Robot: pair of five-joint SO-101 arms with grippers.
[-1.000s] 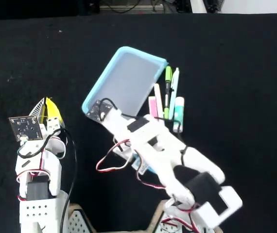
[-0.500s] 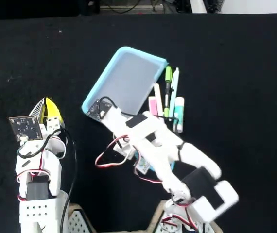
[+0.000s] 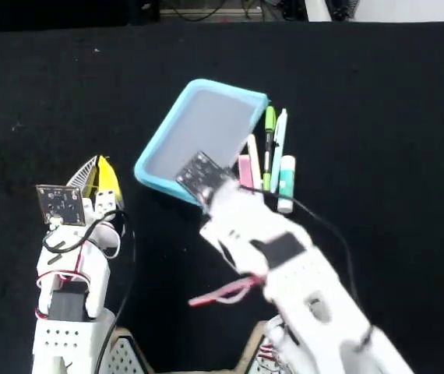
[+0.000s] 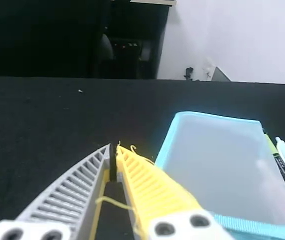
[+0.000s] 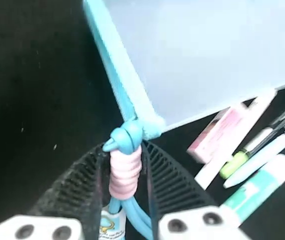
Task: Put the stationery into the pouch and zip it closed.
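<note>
Right end effector (image 5: pixel 124 150) is clamped on the zip pull (image 5: pixel 126 172) at the nearest corner of the pouch (image 3: pixel 199 128), whose long axis is laid pointing away from it; stationery (image 3: pixel 269 160) is laid alongside, outside.

Lab bench: black-covered table (image 3: pixel 378 117), loose cables (image 3: pixel 199 9) behind, white wall (image 4: pixel 232 35).
</note>
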